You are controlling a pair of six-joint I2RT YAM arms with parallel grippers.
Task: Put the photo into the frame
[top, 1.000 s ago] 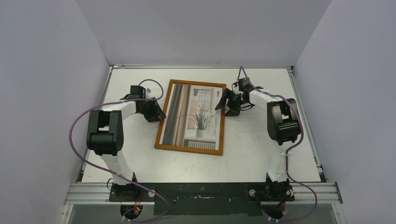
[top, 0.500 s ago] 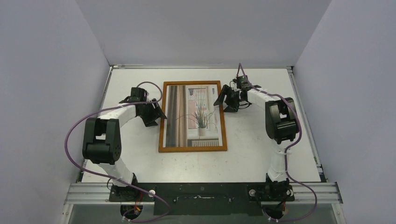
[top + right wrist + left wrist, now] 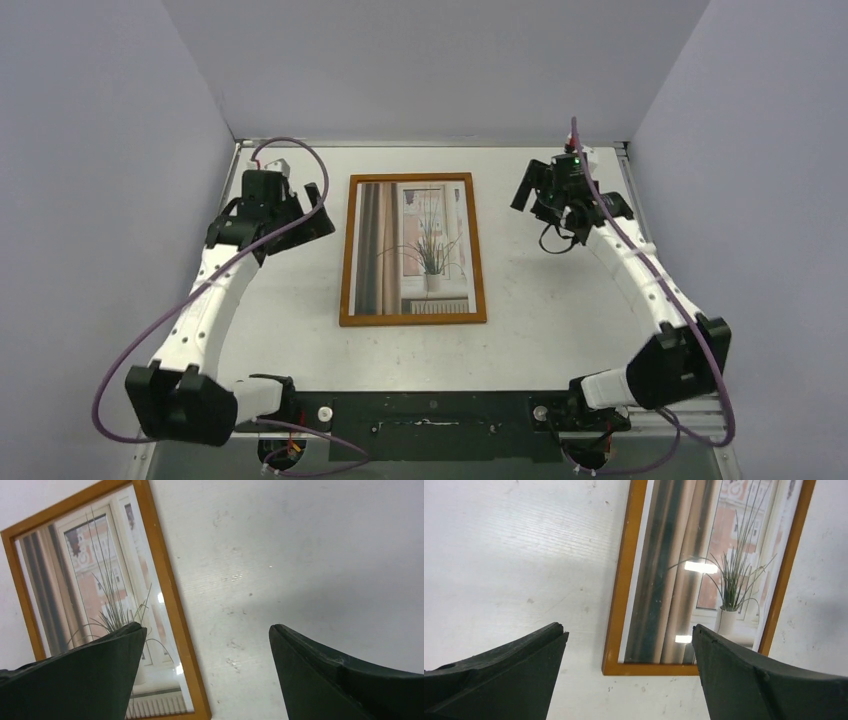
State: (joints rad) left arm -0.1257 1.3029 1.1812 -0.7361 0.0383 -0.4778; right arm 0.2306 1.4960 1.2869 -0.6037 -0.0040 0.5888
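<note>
A: As the black left gripper (image 3: pixel 628 630) hovers left of the thin orange-brown wooden frame (image 3: pixel 412 320), how do its jaws stand?

B: Wide apart, empty. The beige-toned rectangular plant photo (image 3: pixel 415 245) lies flat inside that frame on the white table (image 3: pixel 560 300). The black right gripper (image 3: pixel 206 628), further right, likewise gapes empty.

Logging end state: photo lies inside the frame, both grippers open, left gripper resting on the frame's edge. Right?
No. The left gripper, open, is clear of the frame, off to its left, per the top external view. The photo lies inside; the right gripper is open.
</note>
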